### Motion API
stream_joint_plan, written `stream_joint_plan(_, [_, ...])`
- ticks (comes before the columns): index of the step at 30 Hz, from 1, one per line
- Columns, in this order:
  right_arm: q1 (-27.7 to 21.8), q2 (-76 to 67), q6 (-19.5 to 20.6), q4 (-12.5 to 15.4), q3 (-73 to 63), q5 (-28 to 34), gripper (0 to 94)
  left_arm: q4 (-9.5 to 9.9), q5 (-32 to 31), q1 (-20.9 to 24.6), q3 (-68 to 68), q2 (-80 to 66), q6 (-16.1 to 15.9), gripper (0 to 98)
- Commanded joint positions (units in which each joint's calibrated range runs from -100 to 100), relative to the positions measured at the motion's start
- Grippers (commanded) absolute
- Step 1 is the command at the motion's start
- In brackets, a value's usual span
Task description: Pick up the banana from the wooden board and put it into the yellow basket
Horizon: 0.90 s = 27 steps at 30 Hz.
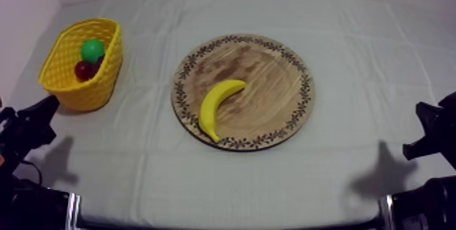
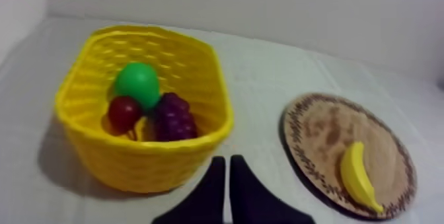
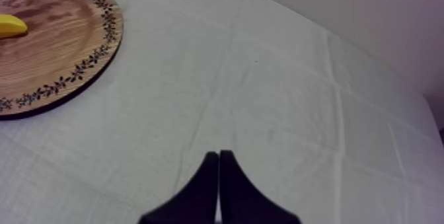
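A yellow banana (image 1: 218, 104) lies on the left half of the round wooden board (image 1: 271, 63) in the middle of the table. The yellow basket (image 1: 64, 83) stands at the far left. My left gripper (image 1: 49, 103) is raised at the left, just in front of the basket, fingers together as a narrow wedge (image 2: 228, 167) with nothing in them. My right gripper (image 1: 424, 110) hovers above the table at the right, well away from the board, shut on nothing (image 3: 219, 157). The left wrist view has the basket (image 2: 86, 150), the board (image 2: 317, 124) and the banana (image 2: 357, 175).
Inside the basket lie a green pear (image 1: 92, 49) (image 2: 137, 84), a small red fruit (image 1: 84, 70) (image 2: 123, 112) and a bunch of dark grapes (image 2: 174, 117). Bare cloth stretches between the board's edge (image 3: 79, 74) and the right gripper.
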<state>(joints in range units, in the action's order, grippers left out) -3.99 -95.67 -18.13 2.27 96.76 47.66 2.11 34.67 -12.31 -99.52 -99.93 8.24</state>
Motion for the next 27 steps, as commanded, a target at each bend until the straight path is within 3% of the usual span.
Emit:
stream_joint_plan(1, [0.0, 0.0, 0.0, 0.0, 0.0, 0.0, 0.3, 0.02, 0.0, -3.3, 0.1, 0.0, -0.6, 0.0])
stream_joint_plan(7, [0.0, 0.0, 0.0, 0.0, 0.0, 0.0, 0.3, -0.25, 2.2, -5.0, 2.7, 1.4, -0.7, 0.0])
stream_joint_plan(12, [0.0, 0.0, 0.0, 0.0, 0.0, 0.0, 0.3, -0.64, 6.5, -7.5, 13.2, 11.2, -1.9, 0.0])
stream_joint_plan(17, [0.0, 0.0, 0.0, 0.0, 0.0, 0.0, 0.3, -1.29, 17.7, -11.1, 29.9, 25.4, -2.0, 0.0])
stream_joint_plan(27, [0.0, 0.0, 0.0, 0.0, 0.0, 0.0, 0.3, -5.44, 39.4, -15.4, 61.8, 53.0, -1.4, 0.0])
